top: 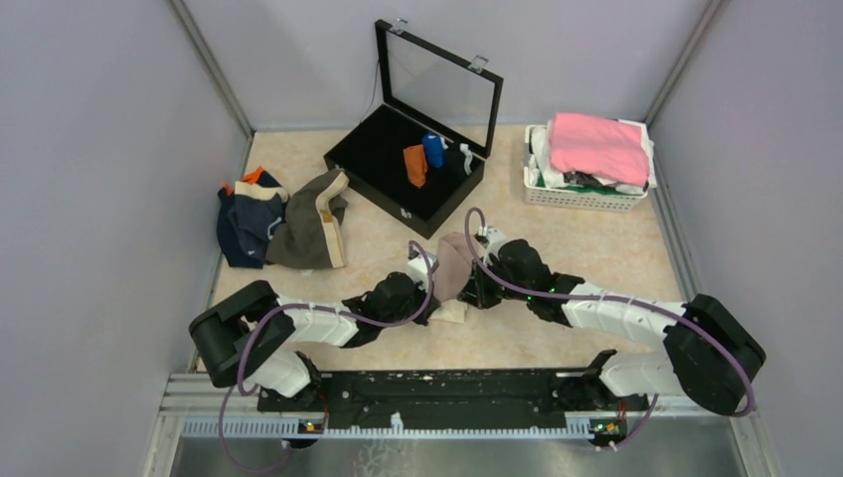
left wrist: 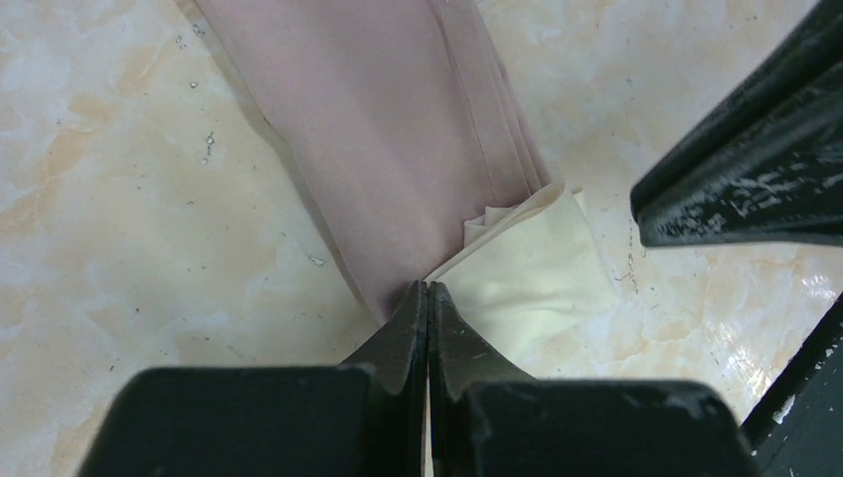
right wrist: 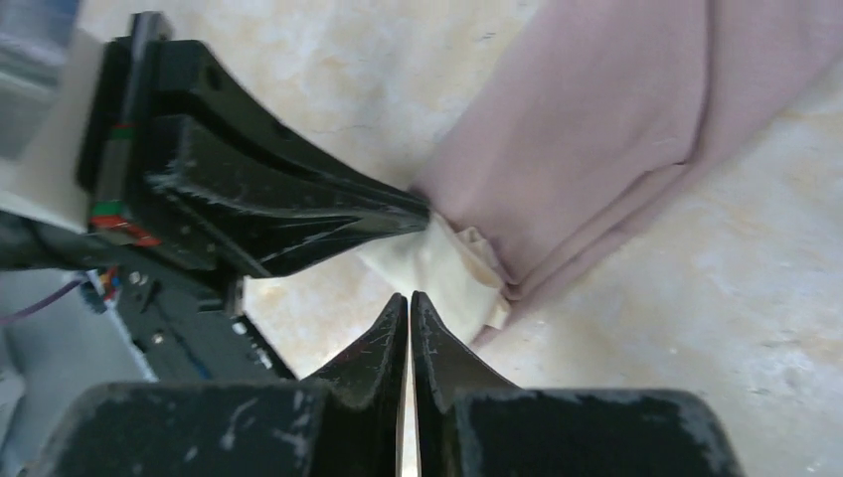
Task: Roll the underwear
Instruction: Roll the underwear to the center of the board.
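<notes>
Here the left hand (left wrist: 427, 293) pinches a smooth, folded pink-beige brief (left wrist: 398, 119).

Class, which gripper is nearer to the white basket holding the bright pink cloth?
Right. The right gripper is on the basket-facing side of the pale pink brief, below and left of the white basket. The left gripper is across the brief, farther away.
</notes>
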### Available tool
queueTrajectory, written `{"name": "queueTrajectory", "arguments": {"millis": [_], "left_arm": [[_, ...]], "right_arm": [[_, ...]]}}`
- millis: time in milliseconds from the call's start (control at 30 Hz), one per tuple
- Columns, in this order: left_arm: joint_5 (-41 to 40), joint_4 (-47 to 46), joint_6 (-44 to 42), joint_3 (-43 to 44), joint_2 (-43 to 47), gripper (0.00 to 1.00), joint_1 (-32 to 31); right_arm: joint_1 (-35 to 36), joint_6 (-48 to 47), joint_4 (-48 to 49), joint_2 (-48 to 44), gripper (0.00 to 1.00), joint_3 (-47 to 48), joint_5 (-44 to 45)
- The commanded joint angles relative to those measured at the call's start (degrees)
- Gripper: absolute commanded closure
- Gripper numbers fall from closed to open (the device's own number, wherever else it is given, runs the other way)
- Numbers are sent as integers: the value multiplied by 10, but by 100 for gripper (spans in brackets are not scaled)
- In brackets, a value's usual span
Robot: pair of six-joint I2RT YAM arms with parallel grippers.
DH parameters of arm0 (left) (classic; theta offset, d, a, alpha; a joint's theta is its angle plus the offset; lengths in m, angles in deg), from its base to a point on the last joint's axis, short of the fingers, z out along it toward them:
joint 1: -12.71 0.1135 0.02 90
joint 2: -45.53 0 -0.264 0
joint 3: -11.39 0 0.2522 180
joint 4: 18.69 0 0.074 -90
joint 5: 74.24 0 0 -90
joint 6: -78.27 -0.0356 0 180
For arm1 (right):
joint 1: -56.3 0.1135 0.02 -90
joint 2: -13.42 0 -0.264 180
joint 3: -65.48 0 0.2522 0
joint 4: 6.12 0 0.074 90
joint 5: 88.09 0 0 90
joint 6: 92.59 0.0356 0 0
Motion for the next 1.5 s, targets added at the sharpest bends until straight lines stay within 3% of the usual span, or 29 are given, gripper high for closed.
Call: {"name": "queueTrajectory", "arguments": {"millis": [0,233,500,767,1100,1300,1467], "left_arm": [[8,2,-3,10,-10,100,-2],[11,2,-5,11,-10,100,-2],[7,5,-8,10,-4,100,-2],[10,20,-4,17,14,100,-2],[28,79,-6,62,124,100,-2],[94,37,-5,46,82,100,-2],[73,8,14,28,29,100,-2]], "right_arm": [[-4,53,105,8,99,-14,-80],[-4,66,137,83,100,-16,-48],[-1,51,22,120,100,6,57],[1,53,9,140,100,10,44],[3,52,7,140,100,8,37],[3,52,11,142,100,9,34],[2,53,11,144,100,9,31]]}}
